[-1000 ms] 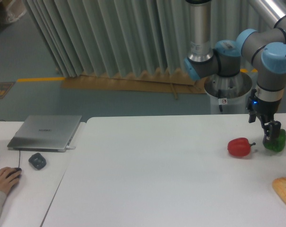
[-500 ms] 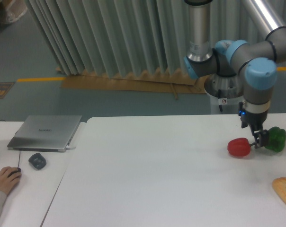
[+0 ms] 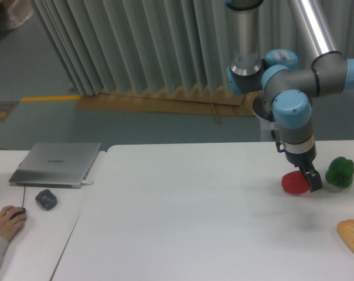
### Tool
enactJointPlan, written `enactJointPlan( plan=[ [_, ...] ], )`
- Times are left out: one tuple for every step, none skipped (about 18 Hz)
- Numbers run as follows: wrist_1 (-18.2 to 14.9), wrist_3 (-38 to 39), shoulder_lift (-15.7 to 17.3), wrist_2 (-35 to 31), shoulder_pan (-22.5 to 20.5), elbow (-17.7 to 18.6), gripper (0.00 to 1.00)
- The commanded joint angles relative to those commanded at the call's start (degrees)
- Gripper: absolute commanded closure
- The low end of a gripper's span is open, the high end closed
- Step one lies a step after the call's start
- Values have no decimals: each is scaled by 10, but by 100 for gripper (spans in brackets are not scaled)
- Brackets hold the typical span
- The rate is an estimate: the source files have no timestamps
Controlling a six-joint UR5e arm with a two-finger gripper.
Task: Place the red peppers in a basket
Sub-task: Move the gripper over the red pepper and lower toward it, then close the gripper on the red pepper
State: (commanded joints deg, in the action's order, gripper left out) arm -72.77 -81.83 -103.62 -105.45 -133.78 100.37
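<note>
I count one red pepper [image 3: 292,182], one green pepper [image 3: 340,172], one bread piece [image 3: 353,236], one laptop [image 3: 56,164], one mouse [image 3: 46,199]

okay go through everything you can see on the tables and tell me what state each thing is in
red pepper: on its side on the white table, gripper at it.
gripper: low at the red pepper's right side; open or shut unclear.
green pepper: free on the table, apart from the gripper.
bread: lying at the right edge.
laptop: lid closed.
hand: resting on a mouse.

claw [image 3: 311,182] shifted from green pepper [image 3: 340,172], seemingly onto red pepper [image 3: 293,182]
</note>
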Motion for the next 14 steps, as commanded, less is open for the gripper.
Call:
enactJointPlan(
  plan=[
    [0,0,-7,-9,5,-1,0],
    [0,2,-13,-17,12,-1,0],
    [0,5,-18,-19,18,-1,0],
    [-1,4,-21,-20,20,0,0],
    [-1,3,-20,-20,20,1,0],
    [-2,2,-19,-20,21,1,0],
    [-3,2,-19,-20,21,3,0],
    [-3,3,-19,-20,21,8,0],
    [-3,2,-19,-23,21,11,0],
    [-3,2,-19,-28,22,11,0],
    [-3,3,-20,-29,23,11,0],
    [-3,4,-23,-34,30,15,0],
    [-3,8,-27,-38,32,16,0],
    [-3,8,-30,-40,33,16,0]
  ],
)
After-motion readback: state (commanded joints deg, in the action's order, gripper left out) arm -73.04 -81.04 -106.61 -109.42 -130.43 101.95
